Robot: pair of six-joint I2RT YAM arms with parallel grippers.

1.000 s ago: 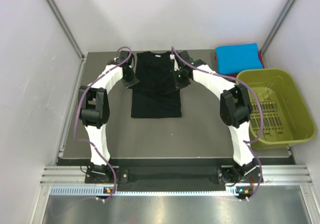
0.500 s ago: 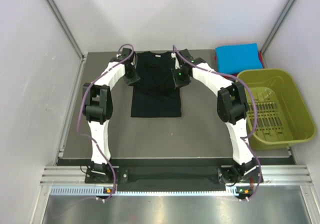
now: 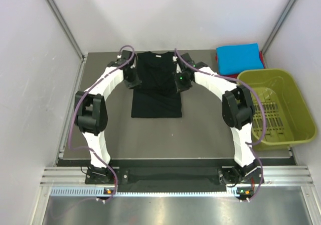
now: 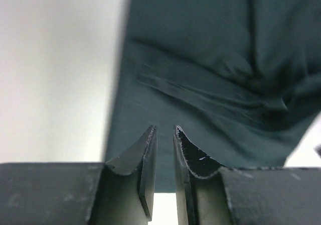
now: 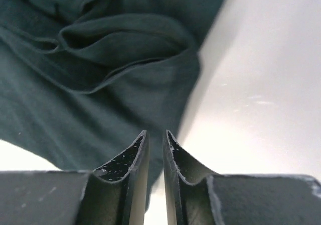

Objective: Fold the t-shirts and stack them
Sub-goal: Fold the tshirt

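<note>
A black t-shirt (image 3: pixel 156 87) lies flat at the back middle of the table, its sleeves folded in over the body. My left gripper (image 3: pixel 132 77) hovers at its left edge and my right gripper (image 3: pixel 181 79) at its right edge. In the left wrist view the left gripper (image 4: pixel 164 130) stands open by a narrow gap, empty, above the wrinkled cloth (image 4: pixel 210 74). The right gripper (image 5: pixel 155 133) is likewise open and empty over the shirt's edge (image 5: pixel 90 84). A folded blue t-shirt (image 3: pixel 239 58) rests on a red one (image 3: pixel 225 76) at the back right.
An olive-green plastic basket (image 3: pixel 296 104) stands at the table's right side, close to the right arm's elbow. Bare grey table (image 3: pixel 155 139) stretches between the black shirt and the arm bases. White walls enclose the table at the back and sides.
Both grippers have gone from shut to slightly open, letting go of the folded-in sleeves of the black shirt. The arms have barely shifted; the shirt stays flat.
</note>
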